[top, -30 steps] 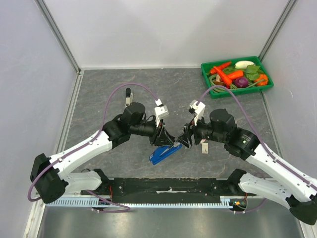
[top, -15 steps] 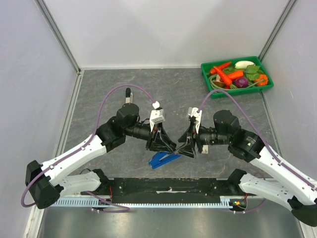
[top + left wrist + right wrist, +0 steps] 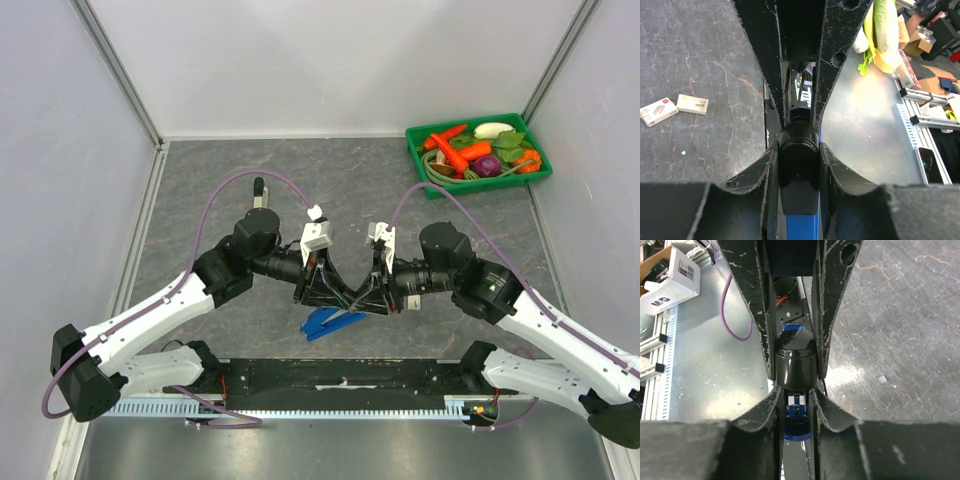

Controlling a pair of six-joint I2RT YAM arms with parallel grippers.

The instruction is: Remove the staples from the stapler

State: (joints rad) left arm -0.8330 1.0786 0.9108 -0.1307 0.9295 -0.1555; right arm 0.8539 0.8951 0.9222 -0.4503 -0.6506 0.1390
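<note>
White links (image 3: 150, 315), black joints (image 3: 262, 232), purple cables (image 3: 255, 172), scuffed black pincer fingers (image 3: 760, 60)

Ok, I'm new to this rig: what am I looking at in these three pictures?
Two robot arms stand at a grey table, each ending in a two-finger pincer. The wide picture looks down from above; the other two come from cameras on the wrists. The left pincer and right pincer both clamp the blue stapler. A green tray of vegetables sits at the far right. The left wrist view also shows two small boxes on the table.
</note>
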